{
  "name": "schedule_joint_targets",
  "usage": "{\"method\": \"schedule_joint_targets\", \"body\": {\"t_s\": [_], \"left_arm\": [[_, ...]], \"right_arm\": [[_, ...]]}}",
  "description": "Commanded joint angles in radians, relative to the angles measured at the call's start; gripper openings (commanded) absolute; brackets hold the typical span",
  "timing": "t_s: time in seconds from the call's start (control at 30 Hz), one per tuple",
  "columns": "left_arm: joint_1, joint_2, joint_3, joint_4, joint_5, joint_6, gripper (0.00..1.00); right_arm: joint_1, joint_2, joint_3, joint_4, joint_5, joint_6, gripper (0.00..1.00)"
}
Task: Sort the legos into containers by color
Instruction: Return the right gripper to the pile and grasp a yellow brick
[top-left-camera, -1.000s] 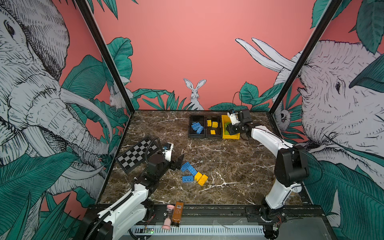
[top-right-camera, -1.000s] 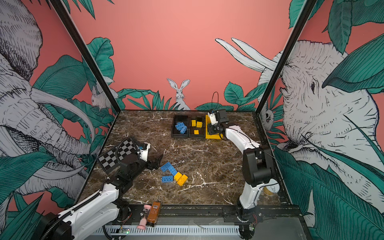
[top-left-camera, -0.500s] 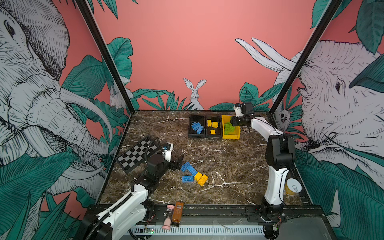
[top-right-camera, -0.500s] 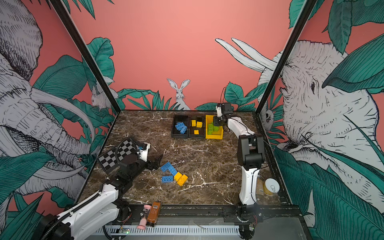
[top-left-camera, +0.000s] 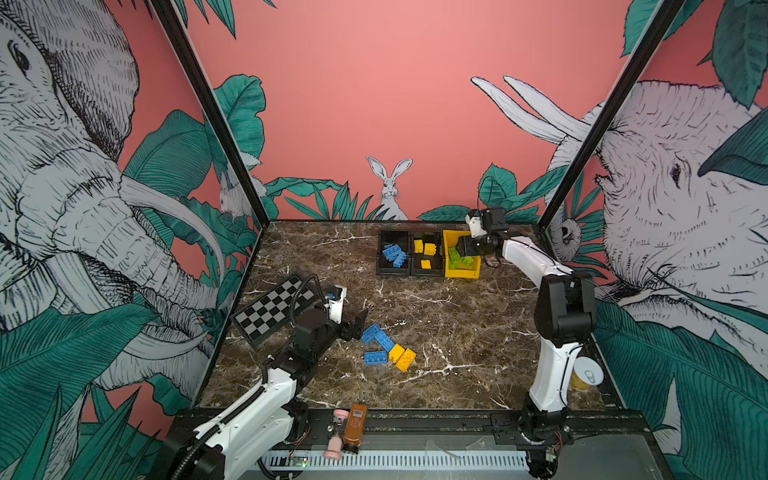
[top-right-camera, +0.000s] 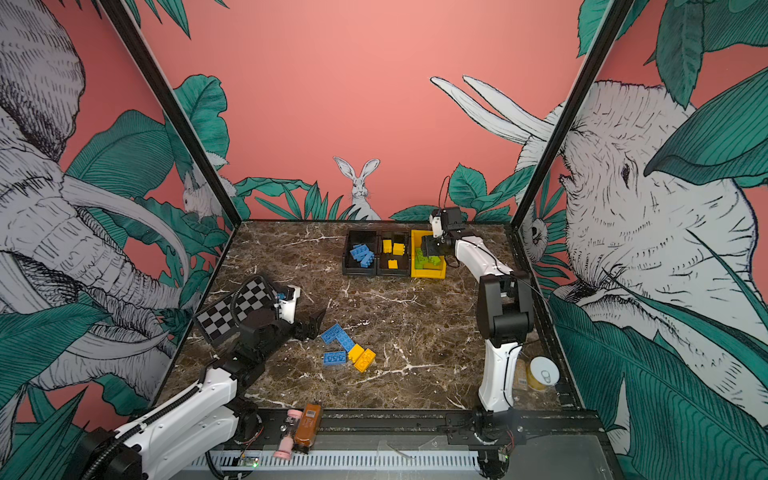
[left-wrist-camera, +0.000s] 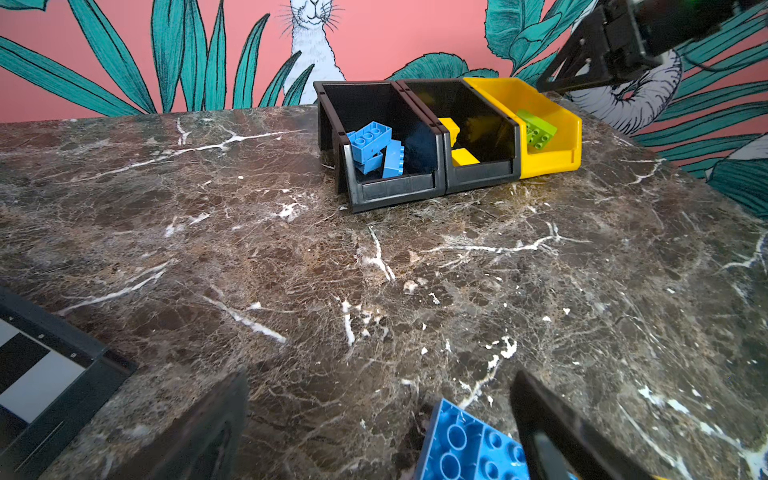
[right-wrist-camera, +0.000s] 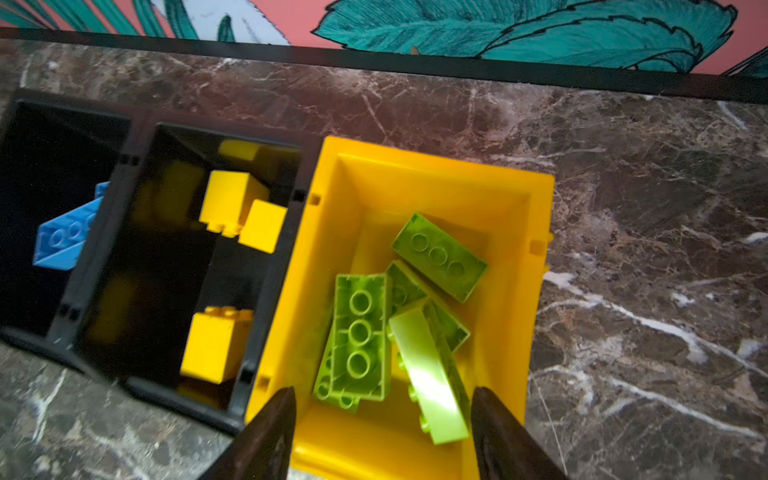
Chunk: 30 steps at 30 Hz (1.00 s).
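Observation:
Three containers stand in a row at the back: a black bin (top-left-camera: 392, 272) with blue legos (top-left-camera: 394, 252), a black bin (top-left-camera: 426, 272) with yellow legos (top-left-camera: 429, 248), and a yellow bin (top-left-camera: 461, 273) with lime green legos (right-wrist-camera: 359, 332). My right gripper (right-wrist-camera: 382, 392) hangs open just above the yellow bin (right-wrist-camera: 415, 162) with nothing between its fingers. A loose cluster of blue legos (top-left-camera: 376, 357) and yellow legos (top-left-camera: 405, 360) lies at the table's middle front. My left gripper (left-wrist-camera: 380, 378) is open low over the table, with a blue lego (left-wrist-camera: 469, 449) beside one finger.
A checkerboard (top-left-camera: 270, 309) lies at the left beside my left arm. A brown bottle (top-left-camera: 355, 426) and a pink item (top-left-camera: 334, 434) rest on the front rail. A yellow can (top-left-camera: 586, 374) stands at the front right by the right arm's base.
My right gripper has gone from shut to open over the yellow bin, and its arm has shifted at the back. The left arm has not moved.

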Motion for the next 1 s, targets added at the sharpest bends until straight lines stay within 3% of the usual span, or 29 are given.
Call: {"method": "schedule_joint_targets", "body": {"t_s": [0.0,0.23,0.5,0.73,0.97], "left_arm": [[-0.001,-0.005,0.005,-0.004,-0.016,0.006,0.99],[-0.001,-0.006,0.0,0.003,-0.031,0.0,0.99],[-0.002,-0.023,-0.001,-0.013,-0.058,0.009,0.99],[-0.002,-0.023,-0.006,-0.007,-0.062,0.006,0.99],[-0.002,-0.032,-0.003,-0.016,-0.061,0.007,0.99]], "right_arm": [[0.096,-0.182,-0.119,0.017,-0.021,-0.028,0.68],[0.396,-0.444,-0.465,0.064,0.032,0.039,0.69],[0.704,-0.427,-0.505,-0.002,0.178,0.209,0.69],[0.811,-0.275,-0.435,-0.012,0.163,0.202,0.7],[0.841,-0.187,-0.391,-0.019,0.152,0.179,0.71]]}}
